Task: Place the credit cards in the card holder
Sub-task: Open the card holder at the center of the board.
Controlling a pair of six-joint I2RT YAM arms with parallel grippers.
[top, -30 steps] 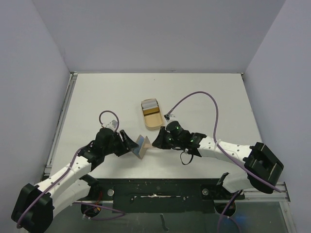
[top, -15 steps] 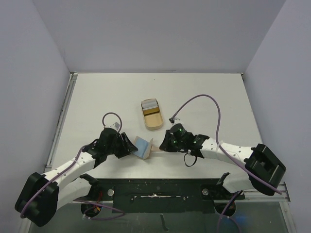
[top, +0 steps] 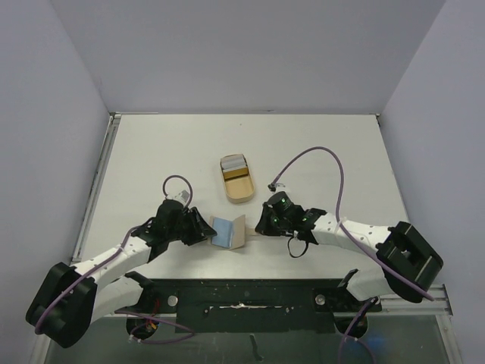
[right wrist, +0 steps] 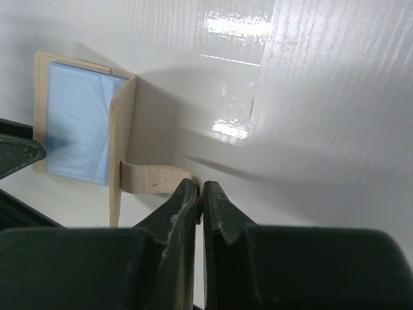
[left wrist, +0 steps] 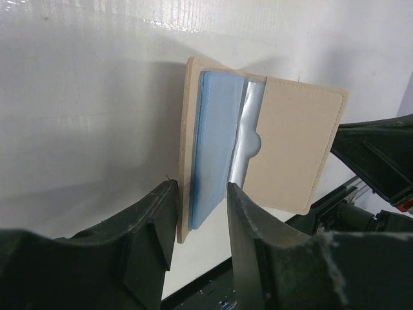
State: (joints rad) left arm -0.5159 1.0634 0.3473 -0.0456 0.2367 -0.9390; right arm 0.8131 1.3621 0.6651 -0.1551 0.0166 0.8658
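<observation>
Since a second ago the card holder (top: 229, 231) has swung from a tilted wedge to standing open, and both arms have drawn nearer the front edge. The white surface (top: 151, 159) sits between pale lilac walls (top: 250, 53). A tan tray (top: 241, 200) holding credit cards (top: 234, 162) stands just behind the holder. The left tool (left wrist: 201, 194) is closing around the holder's panel, which bears a blue card (left wrist: 216, 129). The right tool (right wrist: 201, 187) is clamped tight on its strap tab (right wrist: 151, 179).

My claw (left wrist: 201, 191) is closing around the open tan card holder's left flap, one finger behind the flap, the other in front of the blue card (left wrist: 216, 135) inside. A silvery strip (left wrist: 244, 129) shows at the right pocket's notched edge.
</observation>
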